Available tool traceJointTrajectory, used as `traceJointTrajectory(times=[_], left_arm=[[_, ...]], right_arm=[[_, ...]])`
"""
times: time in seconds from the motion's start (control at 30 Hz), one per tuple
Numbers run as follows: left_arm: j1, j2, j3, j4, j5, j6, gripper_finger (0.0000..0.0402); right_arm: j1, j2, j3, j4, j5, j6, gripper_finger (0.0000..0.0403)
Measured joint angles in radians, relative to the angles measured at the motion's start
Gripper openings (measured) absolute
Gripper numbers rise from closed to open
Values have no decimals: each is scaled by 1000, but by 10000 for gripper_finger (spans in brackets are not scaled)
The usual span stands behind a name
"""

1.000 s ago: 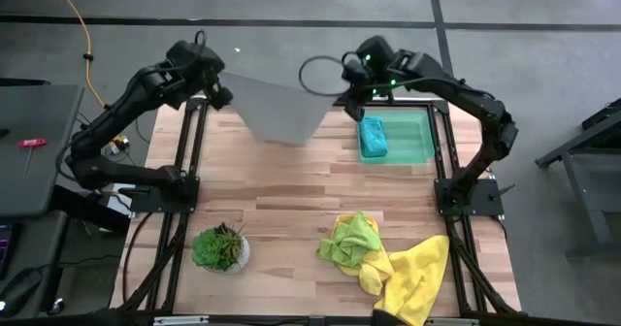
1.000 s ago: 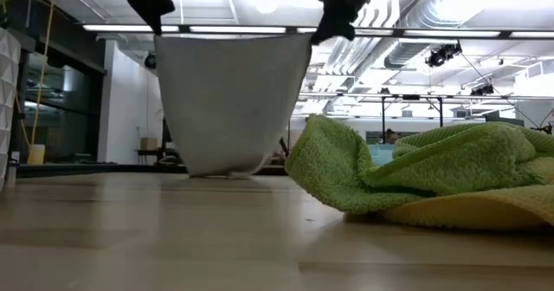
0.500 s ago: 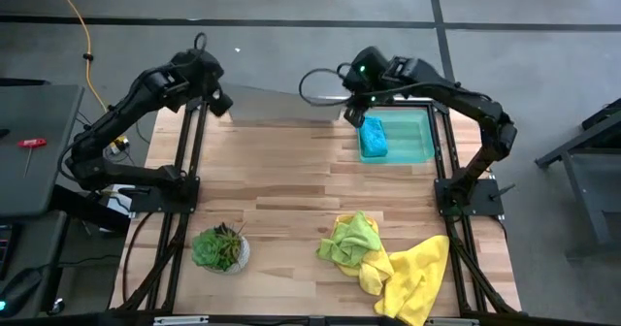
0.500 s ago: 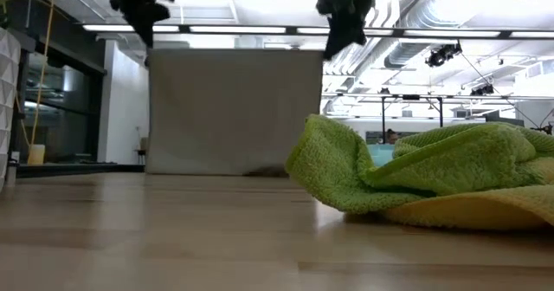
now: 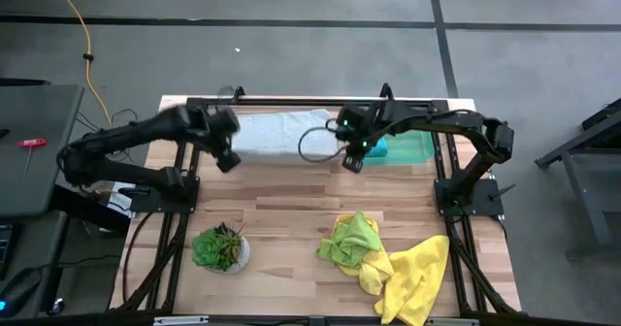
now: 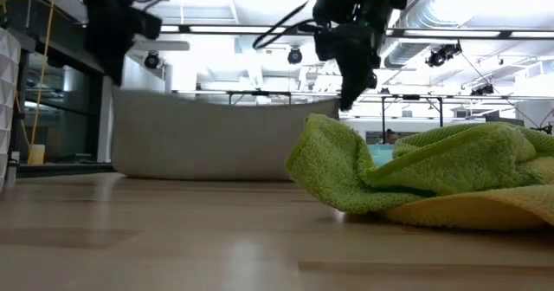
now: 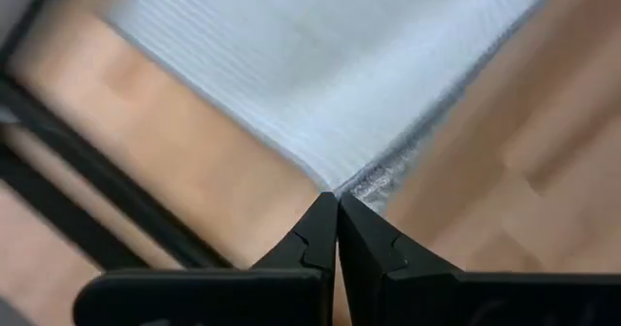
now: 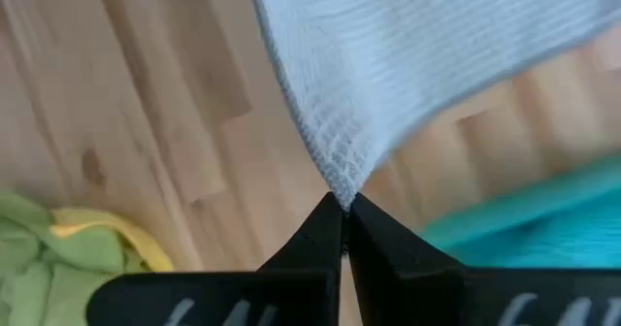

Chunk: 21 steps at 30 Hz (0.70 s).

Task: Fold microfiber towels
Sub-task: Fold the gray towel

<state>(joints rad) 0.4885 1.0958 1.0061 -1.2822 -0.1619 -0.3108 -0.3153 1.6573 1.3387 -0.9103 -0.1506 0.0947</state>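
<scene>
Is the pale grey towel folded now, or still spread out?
Spread out, not folded: the pale grey microfiber towel lies as one layer, its corners pinched by the left gripper and right gripper.

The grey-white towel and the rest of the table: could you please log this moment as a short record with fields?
Held item: grey-white towel, spread at the table's far edge
Left hand: shut on one towel corner
Right hand: shut on the other near corner
Tray: green tray at the far right, teal towel in it
Waiting: lime green towel and yellow towel, crumpled together at the near right
Other: potted plant, near left
</scene>
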Motion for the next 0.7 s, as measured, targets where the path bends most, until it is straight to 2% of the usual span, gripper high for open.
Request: traceJointTrajectory(times=[0.33,0.53,0.7], left_arm=[[-278,0,-325,124,157,-327,0],[-373,-6,-383,128,241,-424,0],[-416,-16,-367,120,237,-440,0]], right_arm=[[106,0,-150,200,-73,226,0],[164,0,-182,256,-131,372,0],[211,0,-182,253,-177,457,0]])
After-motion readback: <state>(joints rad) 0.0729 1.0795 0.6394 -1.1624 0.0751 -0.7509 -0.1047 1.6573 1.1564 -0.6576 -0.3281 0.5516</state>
